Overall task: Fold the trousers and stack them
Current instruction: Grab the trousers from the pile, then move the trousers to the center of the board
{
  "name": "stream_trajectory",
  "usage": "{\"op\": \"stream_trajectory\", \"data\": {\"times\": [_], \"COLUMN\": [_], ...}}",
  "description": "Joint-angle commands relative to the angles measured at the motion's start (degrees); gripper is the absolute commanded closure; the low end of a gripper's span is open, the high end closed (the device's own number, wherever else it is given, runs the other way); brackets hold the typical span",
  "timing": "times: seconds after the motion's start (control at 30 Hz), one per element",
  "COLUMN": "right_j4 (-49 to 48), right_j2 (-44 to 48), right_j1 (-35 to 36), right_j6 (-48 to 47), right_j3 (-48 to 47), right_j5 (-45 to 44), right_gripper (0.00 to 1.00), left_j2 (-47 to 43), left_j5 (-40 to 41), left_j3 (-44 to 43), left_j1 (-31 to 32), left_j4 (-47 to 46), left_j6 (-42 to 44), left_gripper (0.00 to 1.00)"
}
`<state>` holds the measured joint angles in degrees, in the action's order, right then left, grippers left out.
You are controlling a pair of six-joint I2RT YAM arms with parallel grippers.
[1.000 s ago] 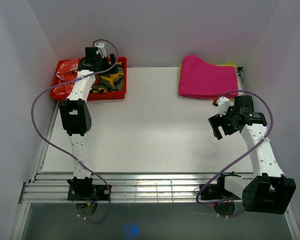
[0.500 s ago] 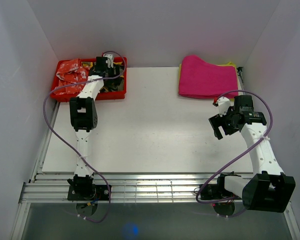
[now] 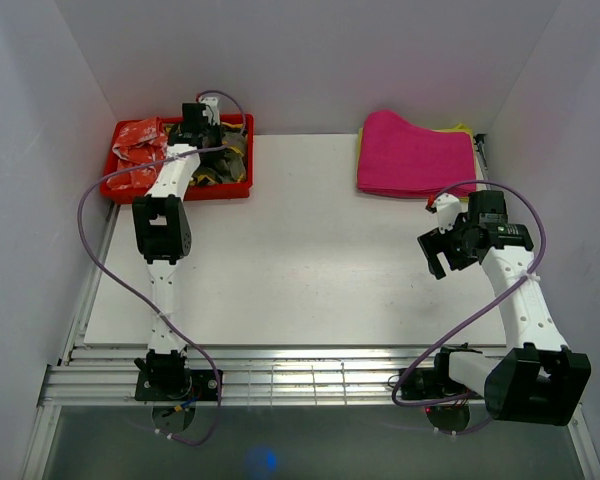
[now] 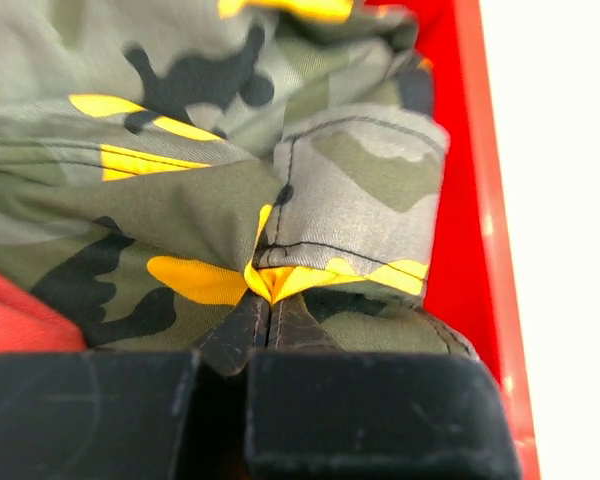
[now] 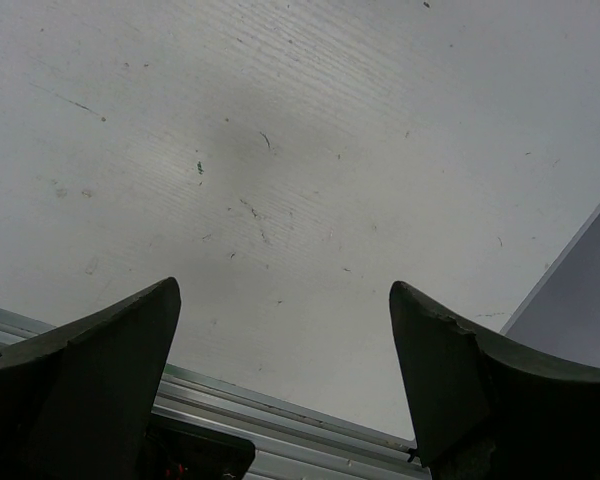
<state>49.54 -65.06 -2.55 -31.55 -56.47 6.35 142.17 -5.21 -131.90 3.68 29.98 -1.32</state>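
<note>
Red bin (image 3: 225, 191) at the table's (image 3: 300, 260) far-left corner holds camo trousers (image 4: 170, 190) plus a red-and-white garment (image 3: 138, 145); left gripper (image 4: 266, 318) pinched tight on a trouser fold inside the bin, right gripper (image 5: 285, 325) spread wide, holding nothing, above the table.

Overhead camera looks down on the whole surface (image 3: 300, 250); left wrist sits close against the trousers (image 4: 180, 190); right wrist faces the surface.

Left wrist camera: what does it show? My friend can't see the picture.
The left gripper is shut, pinching a fold of the camouflage trousers, which lie bunched in a red bin. White table shows at the right edge.
</note>
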Motion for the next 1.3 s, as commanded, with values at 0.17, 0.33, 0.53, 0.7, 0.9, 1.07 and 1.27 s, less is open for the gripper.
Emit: {"op": "stream_trajectory", "data": {"times": [0.17, 0.33, 0.53, 0.7, 0.9, 1.07, 1.27], "right_j4": [-0.8, -1.3, -1.5, -1.4, -0.8, -0.1, 1.6], "right_j2": [3.2, 4.0, 4.9, 5.1, 5.1, 4.9, 4.0], "right_j1": [-0.2, -0.2, -0.2, -0.2, -0.2, -0.2, -0.2], "right_j6": [0.0, -0.1, -0.3, -0.2, 0.0, 0.0, -0.3], "right_j3": [-1.4, -2.0, -3.3, -4.4, -6.2, -7.5, -8.1], "right_j5": [1.3, 2.1, 3.4, 4.5, 5.8, 6.0, 8.1], "right_gripper": [0.1, 0.1, 0.1, 0.1, 0.1, 0.1, 0.1], "left_j2": [-22.5, -29.6, -37.1, -42.8, -48.0, -52.6, -58.8], "left_j5": [-2.6, -3.7, -10.0, -21.1, -36.7, -52.9, -51.8], "left_j3": [-1.7, -1.8, -2.0, -1.0, 6.5, 20.0, 42.0], "left_j1": [-0.3, -0.3, -0.3, -0.3, -0.3, 0.0, 1.8], "left_j4": [-12.0, -17.8, -22.9, -26.4, -28.7, -26.0, -20.2], "left_j6": [-3.3, -4.8, -10.3, -16.8, -26.4, -28.5, -18.4], "left_gripper": [1.0, 1.0, 1.0, 1.0, 1.0, 1.0, 1.0]}}
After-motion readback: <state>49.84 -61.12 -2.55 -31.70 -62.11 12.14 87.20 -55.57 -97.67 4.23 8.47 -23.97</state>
